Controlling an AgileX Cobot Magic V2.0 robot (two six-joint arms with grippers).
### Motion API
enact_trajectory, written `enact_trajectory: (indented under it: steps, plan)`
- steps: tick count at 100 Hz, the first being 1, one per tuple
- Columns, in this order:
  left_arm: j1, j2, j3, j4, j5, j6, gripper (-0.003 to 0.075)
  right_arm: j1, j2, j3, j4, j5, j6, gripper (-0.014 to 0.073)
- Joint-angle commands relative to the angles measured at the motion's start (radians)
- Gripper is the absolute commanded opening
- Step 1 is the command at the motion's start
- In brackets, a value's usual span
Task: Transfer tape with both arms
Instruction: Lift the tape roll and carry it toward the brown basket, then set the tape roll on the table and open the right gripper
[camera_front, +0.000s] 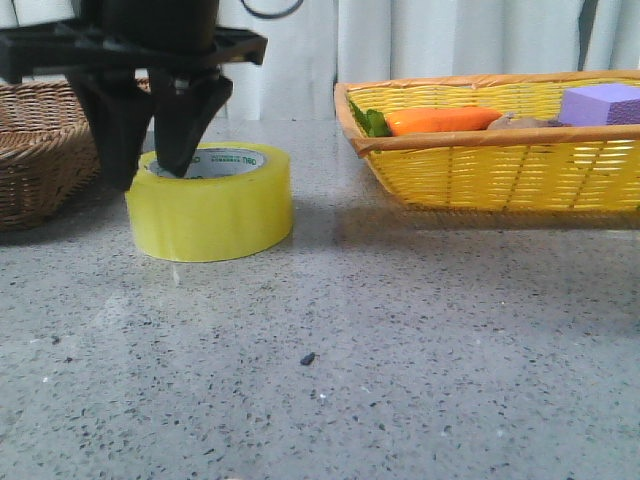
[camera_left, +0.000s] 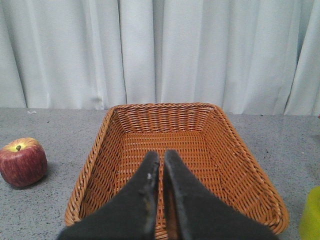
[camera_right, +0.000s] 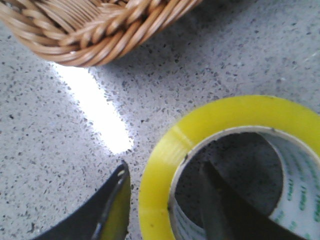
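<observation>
The tape (camera_front: 215, 215), a wide yellow-green roll with a white core printed in green, lies flat on the speckled table at the left of the front view. My right gripper (camera_front: 150, 178) comes down over its near-left wall and stands open, one finger outside the roll and the other inside the core. The right wrist view shows the tape (camera_right: 225, 107) with my right gripper (camera_right: 165, 167) straddling that wall, a small gap beside the outer finger. My left gripper (camera_left: 161, 155) is shut on nothing, above a wicker basket (camera_left: 250, 170). It is out of the front view.
A brown wicker basket (camera_front: 40, 150) stands just left of the tape. At the right, a yellow basket (camera_front: 500, 170) holds a carrot (camera_front: 440, 120) and a purple block (camera_front: 600, 103). A red apple (camera_left: 21, 161) lies beside the wicker basket. White curtains hang behind.
</observation>
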Motion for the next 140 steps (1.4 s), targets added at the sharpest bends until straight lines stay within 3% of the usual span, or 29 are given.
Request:
enact_trajectory:
  steps: [1,39,48,63,72,90,114,140]
  plan:
    - [-0.006,0.017,-0.036,-0.01,-0.075,-0.011,-0.002,-0.005,-0.117,-0.035,-0.026,-0.011,-0.011,0.0258]
    - [-0.162,0.019,-0.036,-0.008,-0.075,0.008,-0.0004,-0.005,-0.376,-0.035,-0.148,0.04,0.01,0.0255]
    - [-0.201,0.037,-0.036,-0.008,-0.075,0.013,0.0078,-0.005,-0.431,-0.035,-0.184,0.066,0.017,0.0255]
    - [-0.26,0.109,-0.036,-0.008,-0.084,0.013,0.0293,-0.005,-0.509,-0.035,-0.225,0.071,0.035,0.0254]
    - [-0.291,0.165,-0.047,-0.008,-0.097,0.013,0.0353,-0.005,-0.555,-0.035,-0.244,0.085,0.039,0.0182]
    - [-0.358,0.296,-0.126,-0.008,-0.106,0.021,0.0354,-0.005,-0.636,-0.035,-0.273,0.114,0.051,-0.0075]
    - [-0.495,0.505,-0.235,-0.006,-0.102,0.049,0.0354,-0.005,-0.774,0.035,-0.36,0.108,0.115,-0.0072]
    - [-0.622,0.752,-0.401,-0.003,-0.053,0.049,0.0354,-0.005,-1.005,0.329,-0.459,0.015,0.22,-0.0072]
